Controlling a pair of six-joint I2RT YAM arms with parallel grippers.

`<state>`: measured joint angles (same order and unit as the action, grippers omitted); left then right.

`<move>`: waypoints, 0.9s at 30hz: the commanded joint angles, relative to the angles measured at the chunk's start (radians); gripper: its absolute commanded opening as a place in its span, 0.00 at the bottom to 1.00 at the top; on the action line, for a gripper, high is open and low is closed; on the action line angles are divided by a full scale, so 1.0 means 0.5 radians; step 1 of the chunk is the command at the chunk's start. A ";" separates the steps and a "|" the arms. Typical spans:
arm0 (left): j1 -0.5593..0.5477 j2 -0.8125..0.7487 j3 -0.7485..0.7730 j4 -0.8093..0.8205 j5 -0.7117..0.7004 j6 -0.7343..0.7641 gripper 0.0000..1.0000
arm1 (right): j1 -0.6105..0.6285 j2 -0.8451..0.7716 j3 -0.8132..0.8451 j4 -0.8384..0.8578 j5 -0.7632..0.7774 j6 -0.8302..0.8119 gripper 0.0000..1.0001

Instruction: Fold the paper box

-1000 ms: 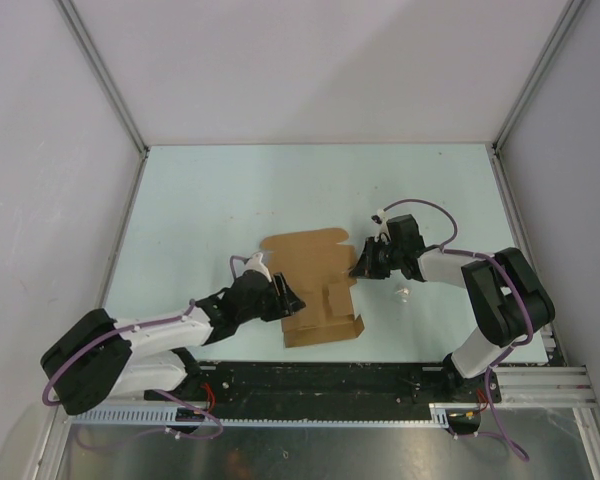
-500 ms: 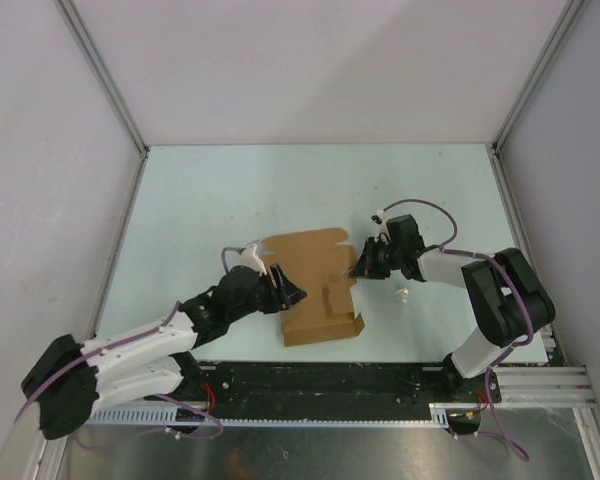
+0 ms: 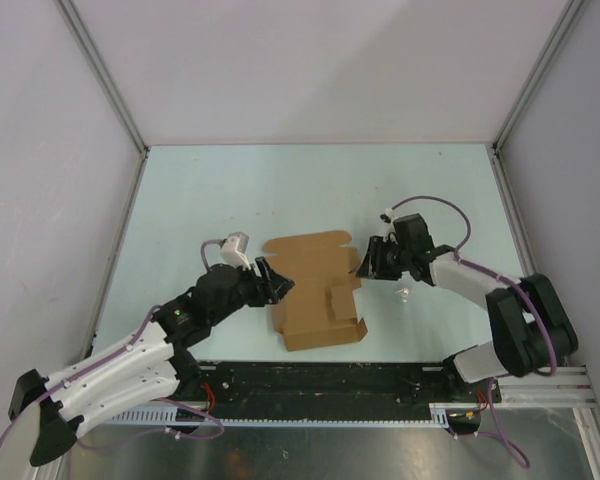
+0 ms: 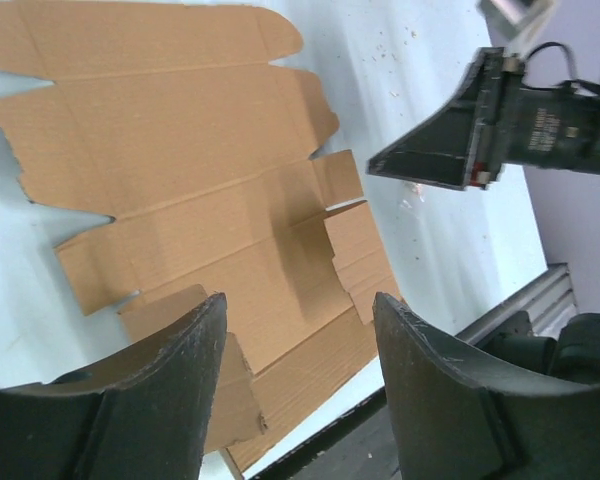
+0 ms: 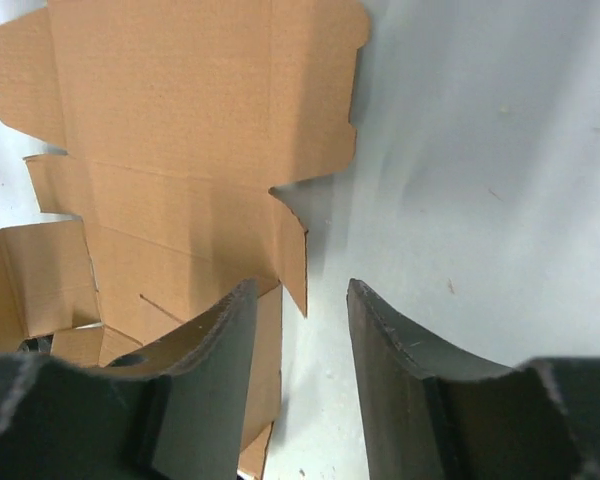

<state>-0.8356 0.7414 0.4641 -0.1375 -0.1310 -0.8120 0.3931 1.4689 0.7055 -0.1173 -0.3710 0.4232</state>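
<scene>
The paper box [image 3: 310,285] is a flat brown die-cut cardboard sheet lying on the table between the arms. One small flap [image 3: 340,300] near its right side stands partly up. My left gripper [image 3: 273,281] hovers over the sheet's left edge, open and empty. In the left wrist view the sheet [image 4: 180,170] spreads below the open left gripper [image 4: 298,305]. My right gripper [image 3: 366,264] sits at the sheet's right edge, open, touching nothing. In the right wrist view a pointed tab [image 5: 292,250] of the sheet [image 5: 180,130] lies just ahead of the right gripper [image 5: 302,290].
A tiny clear plastic scrap [image 3: 404,294] lies on the table just right of the sheet, under the right arm. The black base rail [image 3: 320,385] runs along the near edge. Grey walls [image 3: 330,70] enclose the table on three sides.
My right gripper went from shut to open and released the sheet's right edge, drawing back slightly right. My left arm lifted and shifted toward the far left, its jaws a little wider.
</scene>
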 commanded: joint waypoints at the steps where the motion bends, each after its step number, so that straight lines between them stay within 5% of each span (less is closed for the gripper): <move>1: 0.073 0.011 0.121 -0.075 -0.051 0.136 0.66 | -0.007 -0.262 0.095 -0.271 0.321 -0.006 0.49; 4: 0.116 0.045 0.149 -0.087 -0.048 0.182 0.66 | 0.008 -0.452 0.095 -0.464 0.465 0.101 0.55; 8: 0.165 0.079 0.185 -0.087 -0.066 0.243 0.68 | 0.241 -0.823 0.034 -0.747 0.857 0.645 0.59; 16: 0.260 0.064 0.179 -0.090 -0.008 0.268 0.69 | 1.209 -1.410 -0.119 -1.360 1.653 1.993 0.72; 23: 0.272 0.119 0.176 -0.090 0.035 0.286 0.71 | 1.897 -1.104 -0.202 -1.266 1.849 2.650 0.73; 27: 0.272 0.079 0.176 -0.090 0.063 0.289 0.72 | 2.088 -0.852 -0.242 -1.000 1.963 2.884 0.72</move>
<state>-0.7086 0.7986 0.5102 -0.1921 -0.1249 -0.6930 1.3605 0.9565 0.6052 -0.7136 0.4740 1.6409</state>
